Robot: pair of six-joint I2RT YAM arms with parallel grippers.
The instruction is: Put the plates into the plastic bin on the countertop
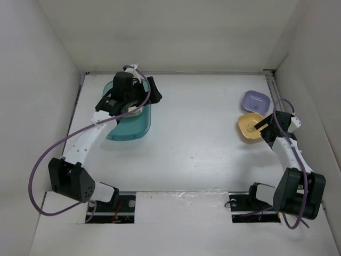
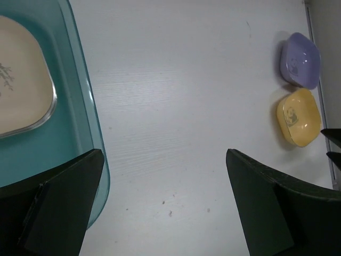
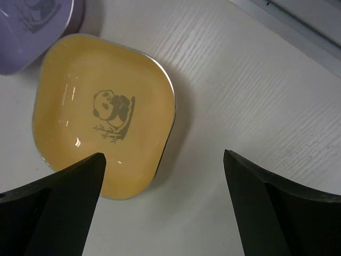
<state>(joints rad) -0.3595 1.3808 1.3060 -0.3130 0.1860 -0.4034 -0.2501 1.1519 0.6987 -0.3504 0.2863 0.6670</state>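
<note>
Well to the right of the bin [image 1: 128, 128], the right tool [image 3: 164, 154] is held spread and empty above the table [image 1: 197, 138], with one finger over the near edge of a yellow plate [image 3: 69, 106] printed with a panda. Just beyond that plate, as far to the right of the bin, a lavender plate [image 1: 254, 100] is set close beside it on the table. Over the bin's right rim the left tool [image 2: 164, 154] is held spread wide with nothing between its fingers, and a cream plate [image 2: 21, 80] is seen lying inside the bin.
</note>
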